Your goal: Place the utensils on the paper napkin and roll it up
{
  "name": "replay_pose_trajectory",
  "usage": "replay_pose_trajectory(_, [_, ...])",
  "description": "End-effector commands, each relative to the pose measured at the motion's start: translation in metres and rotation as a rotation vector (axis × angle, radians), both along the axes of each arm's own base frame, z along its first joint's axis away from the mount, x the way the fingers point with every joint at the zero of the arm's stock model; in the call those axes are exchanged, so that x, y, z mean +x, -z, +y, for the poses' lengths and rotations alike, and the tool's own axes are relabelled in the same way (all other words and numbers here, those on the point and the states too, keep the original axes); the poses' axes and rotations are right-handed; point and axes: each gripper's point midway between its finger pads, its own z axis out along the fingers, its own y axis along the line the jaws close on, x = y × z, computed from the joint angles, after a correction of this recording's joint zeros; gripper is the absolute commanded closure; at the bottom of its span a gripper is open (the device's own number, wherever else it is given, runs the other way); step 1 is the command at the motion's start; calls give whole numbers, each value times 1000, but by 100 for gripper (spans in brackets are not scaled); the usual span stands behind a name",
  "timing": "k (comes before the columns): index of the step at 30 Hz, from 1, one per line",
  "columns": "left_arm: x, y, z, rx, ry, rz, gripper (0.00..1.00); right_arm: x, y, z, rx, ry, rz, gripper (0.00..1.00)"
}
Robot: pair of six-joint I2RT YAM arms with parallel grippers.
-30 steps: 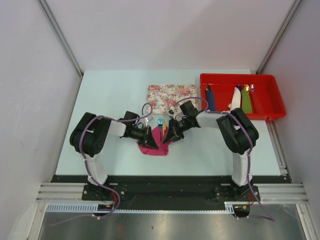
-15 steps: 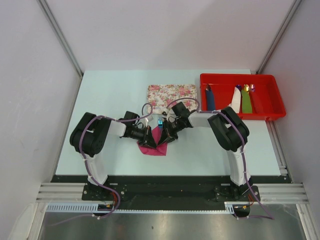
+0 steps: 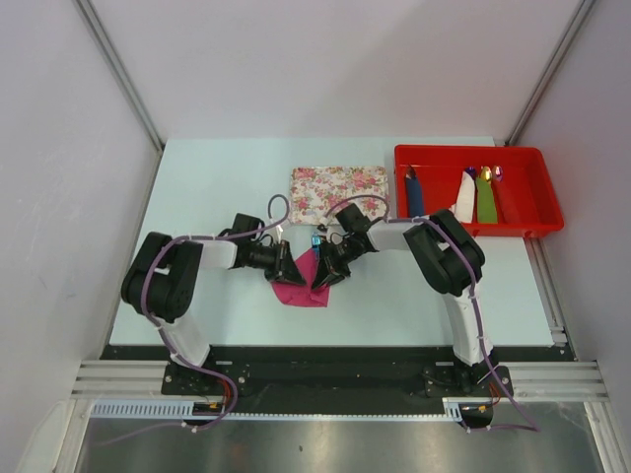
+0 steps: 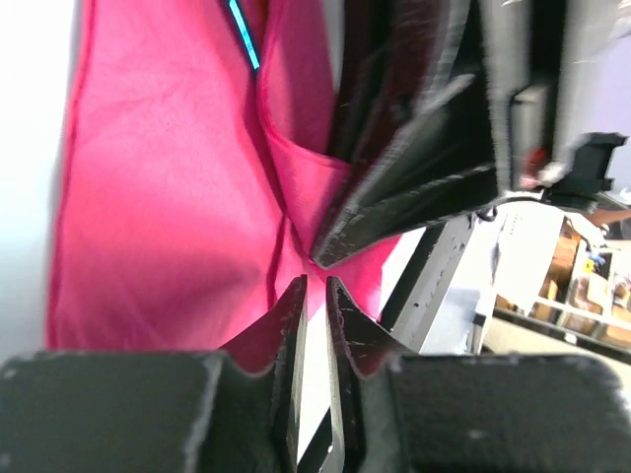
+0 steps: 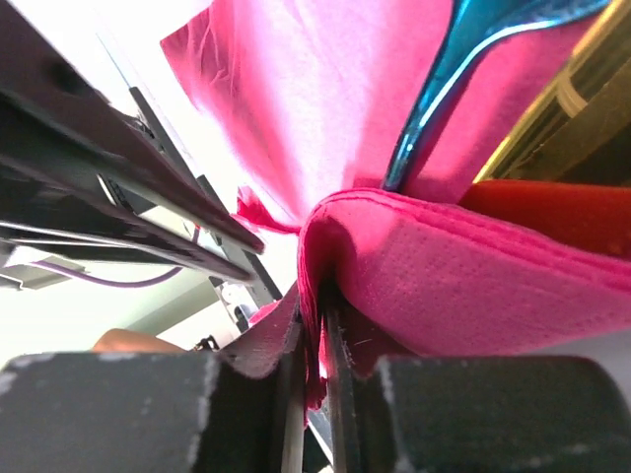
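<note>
Napkin hides most utensils; right fingers pinch its fold, left fingers barely parted.

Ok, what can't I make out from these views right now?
Knife: right wrist view, only a gold strip; napkin fold and frame edge hide the rest.
Fork: same view, one end under the fold, the other cut off.
Left gripper: left wrist view, too close to tell whether it pinches the napkin.

floral tray just beside red bin, both on pale table, blue bundle, white bundle, green bundle inside bin
</note>
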Motion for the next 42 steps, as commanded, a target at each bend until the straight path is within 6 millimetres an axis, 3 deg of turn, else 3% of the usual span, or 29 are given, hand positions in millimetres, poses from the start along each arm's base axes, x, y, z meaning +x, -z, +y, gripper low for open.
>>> replay_pose_trajectory(1, [8, -21, 12, -25, -26, -84, 80, 5, 14, 0, -40, 1, -39, 82])
replay_pose_trajectory(8, [16, -25, 22, -52, -107, -59, 70, 8, 0, 10, -6, 1, -50, 46])
replay_pose_trajectory(12, [38, -37, 29, -83, -181, -102, 57, 9, -4, 13, -3, -2, -58, 34])
replay_pose_trajectory(19, [54, -54, 37, -135, -248, -125, 54, 9, -4, 17, 3, -7, -43, 36])
replay_pose_trajectory(22, [54, -57, 31, -164, -234, -115, 63, 8, -2, 16, -3, -8, -47, 42])
replay_pose_trajectory(26, [40, -47, 15, -153, -166, -63, 76, 8, 1, 15, -9, -7, -43, 47])
replay_pose_trajectory(32, [27, -32, 4, -119, -145, -5, 80, 7, 1, 15, -5, -12, -45, 50])
replay_pose_trajectory(37, [29, -23, 3, -90, -159, 17, 69, 6, 0, 14, -5, -13, -45, 53])
replay_pose_trajectory(42, [28, -24, 13, -35, -162, -14, 50, 7, 1, 11, -9, -11, -47, 57])
